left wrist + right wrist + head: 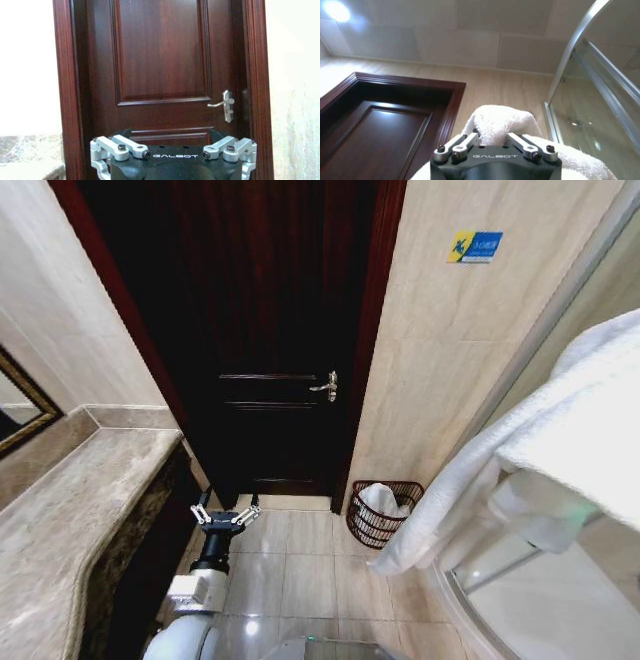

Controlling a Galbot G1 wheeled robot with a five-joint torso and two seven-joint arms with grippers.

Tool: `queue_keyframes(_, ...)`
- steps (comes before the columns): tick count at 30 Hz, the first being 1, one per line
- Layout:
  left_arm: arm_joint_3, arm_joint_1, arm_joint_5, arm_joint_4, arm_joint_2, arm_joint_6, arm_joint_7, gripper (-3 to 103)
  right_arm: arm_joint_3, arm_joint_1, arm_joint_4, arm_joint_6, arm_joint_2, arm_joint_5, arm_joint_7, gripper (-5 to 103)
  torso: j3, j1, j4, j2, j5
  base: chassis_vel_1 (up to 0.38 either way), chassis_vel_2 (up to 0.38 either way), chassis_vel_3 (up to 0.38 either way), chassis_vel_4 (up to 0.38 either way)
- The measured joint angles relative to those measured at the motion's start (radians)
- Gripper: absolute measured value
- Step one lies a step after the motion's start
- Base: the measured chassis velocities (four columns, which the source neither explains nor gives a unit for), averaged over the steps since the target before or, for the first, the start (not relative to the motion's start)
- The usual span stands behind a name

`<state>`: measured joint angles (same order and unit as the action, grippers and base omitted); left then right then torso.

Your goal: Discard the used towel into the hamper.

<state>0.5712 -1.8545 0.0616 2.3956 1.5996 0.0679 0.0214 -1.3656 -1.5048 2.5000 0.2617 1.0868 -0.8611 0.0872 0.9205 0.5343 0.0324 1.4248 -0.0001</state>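
The used towel (560,430) is large, white and thick, and hangs high at the right of the head view, draping down toward the floor. In the right wrist view my right gripper (492,138) is shut on the towel (500,122), whose folds bulge over the fingers. The hamper (372,530), a small dark open-weave basket, stands on the tiled floor beside the door frame, below and left of the towel. A white cloth lies inside it. My left gripper (226,512) hangs low by the counter's end, open and holding nothing.
A dark wooden door (270,330) with a metal handle (326,386) is shut straight ahead. A stone counter (70,520) runs along the left. A glass shower enclosure (540,580) curves at the right. Tiled floor (300,560) lies between them.
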Motion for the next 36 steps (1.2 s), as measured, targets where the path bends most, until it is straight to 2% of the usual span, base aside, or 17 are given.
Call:
queue_keyframes(19,0.0,0.0,0.0,0.0,0.0,0.0,0.0,100,0.002,-0.016,0.0,0.032,0.02,0.006,-0.004,14,0.0,0.001,0.0001,-0.001,0.0,-0.172,0.168,0.164,-0.161)
queue_keyframes(20,0.0,0.0,0.0,0.0,0.0,0.0,0.0,100,0.01,-0.016,0.0,0.043,0.022,0.01,0.007,14,0.001,0.002,0.0004,-0.001,0.0008,-0.069,0.09,0.038,-0.03)
queue_keyframes(22,0.0,0.0,0.0,0.0,0.0,0.0,0.0,100,0.02,-0.01,-0.003,0.057,0.021,0.018,0.022,14,0.0,0.001,0.0001,0.0,-0.0006,-0.035,0.027,0.019,-0.015)
queue_keyframes(30,0.0,0.0,0.0,0.0,0.0,0.0,0.0,100,0.081,0.008,-0.042,0.107,0.017,0.066,0.019,14,0.0,0.0,0.0,0.0,0.0002,0.0,0.0,0.0,0.0)
queue_keyframes(36,0.0,0.0,0.0,0.0,0.0,0.0,0.0,100,0.083,0.009,-0.048,0.106,0.019,0.076,0.03,14,0.0,0.001,0.0001,0.0,0.0002,0.0,0.0,0.0,0.0)
